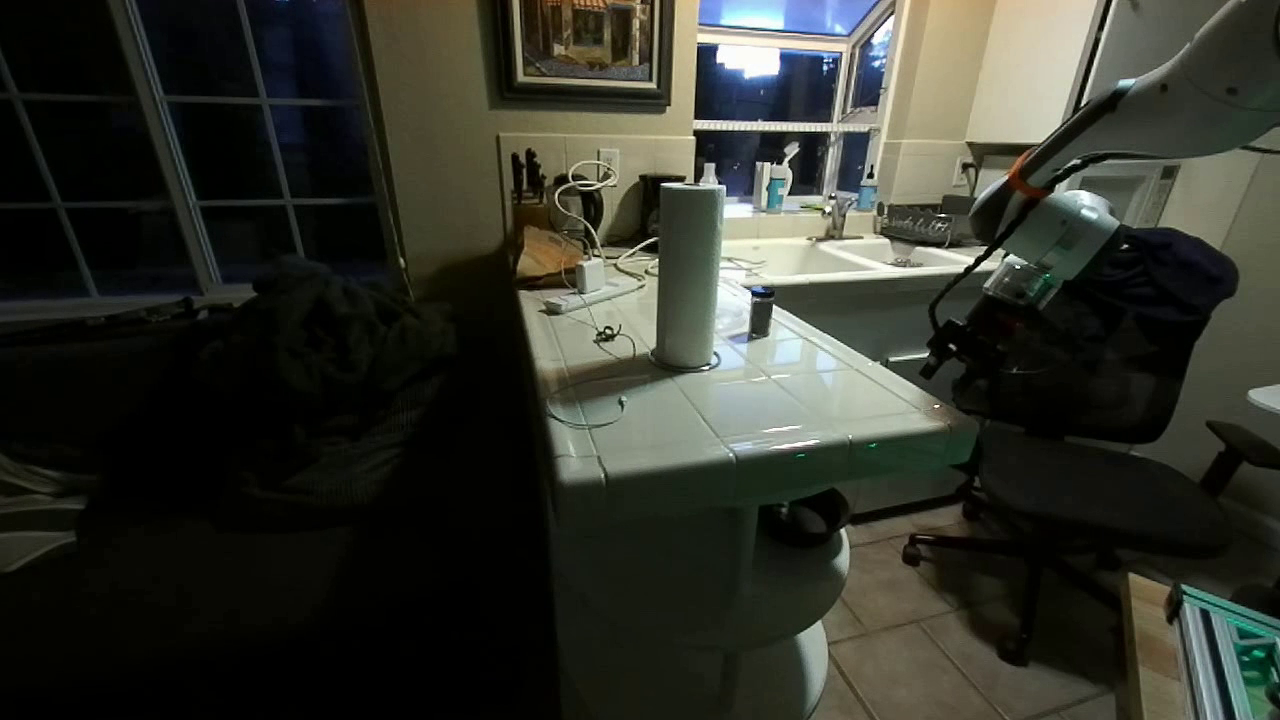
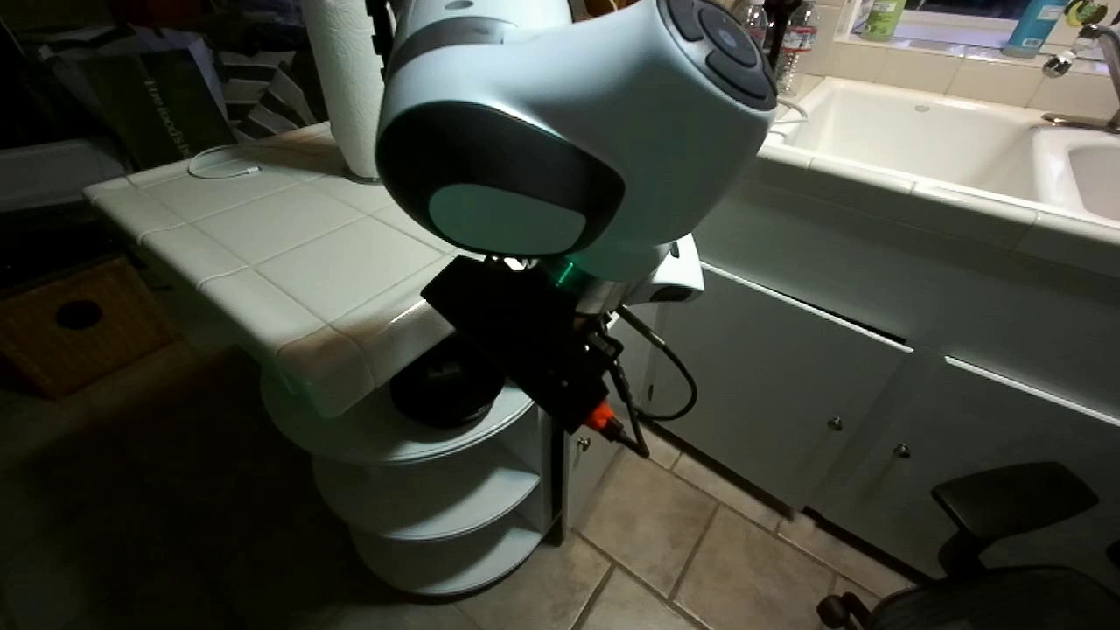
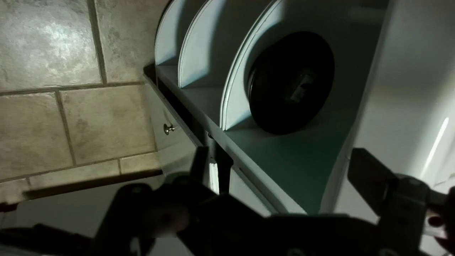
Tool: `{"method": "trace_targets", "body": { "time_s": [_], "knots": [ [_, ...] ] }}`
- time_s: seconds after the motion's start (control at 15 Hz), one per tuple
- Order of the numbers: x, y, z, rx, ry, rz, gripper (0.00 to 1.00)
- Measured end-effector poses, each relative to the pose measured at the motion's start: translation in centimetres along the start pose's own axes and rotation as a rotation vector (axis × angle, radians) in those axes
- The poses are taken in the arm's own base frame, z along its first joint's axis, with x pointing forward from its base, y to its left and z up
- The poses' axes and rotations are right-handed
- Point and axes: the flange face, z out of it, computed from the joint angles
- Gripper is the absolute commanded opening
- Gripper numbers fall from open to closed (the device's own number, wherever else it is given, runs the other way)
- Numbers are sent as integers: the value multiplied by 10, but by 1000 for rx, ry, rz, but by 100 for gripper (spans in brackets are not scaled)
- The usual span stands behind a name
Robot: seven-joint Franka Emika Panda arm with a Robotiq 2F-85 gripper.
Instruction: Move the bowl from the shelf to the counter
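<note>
The black bowl sits on the top rounded white shelf [image 2: 359, 437] under the counter's overhang. It shows in both exterior views [image 1: 812, 518] [image 2: 444, 385] and in the wrist view [image 3: 291, 83], with a small label on its dark face. The white tiled counter [image 1: 680, 425] stands above it; its edge shows in the wrist view [image 3: 398, 71]. My gripper [image 3: 279, 151] is open and empty, its fingers apart, short of the bowl. In an exterior view the gripper [image 1: 950, 350] hangs beyond the counter's corner. In an exterior view the arm and wrist [image 2: 525, 341] hide the fingers.
A paper towel roll [image 1: 690, 275] and a dark-lidded jar [image 1: 761, 312] stand on the counter. A cable [image 1: 585, 420] lies near its edge. Lower shelves [image 2: 429, 499] sit below the bowl. A cabinet door [image 3: 174, 142] is beside the shelves. An office chair [image 1: 1090, 490] stands near the arm.
</note>
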Motion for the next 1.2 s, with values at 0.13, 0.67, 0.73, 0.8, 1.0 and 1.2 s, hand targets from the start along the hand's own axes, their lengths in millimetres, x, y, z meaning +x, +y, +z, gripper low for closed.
{"method": "trace_targets", "body": {
  "time_s": [0.13,0.67,0.73,0.8,1.0,1.2],
  "knots": [
    [0,0,0,0,0,0,100],
    [6,-5,30,28,-32,-10,100],
    [7,-3,41,33,-45,-5,100],
    [9,0,53,34,-61,-2,100],
    [14,20,80,39,-87,8,100],
    [17,47,103,78,-86,13,100]
  ]
}}
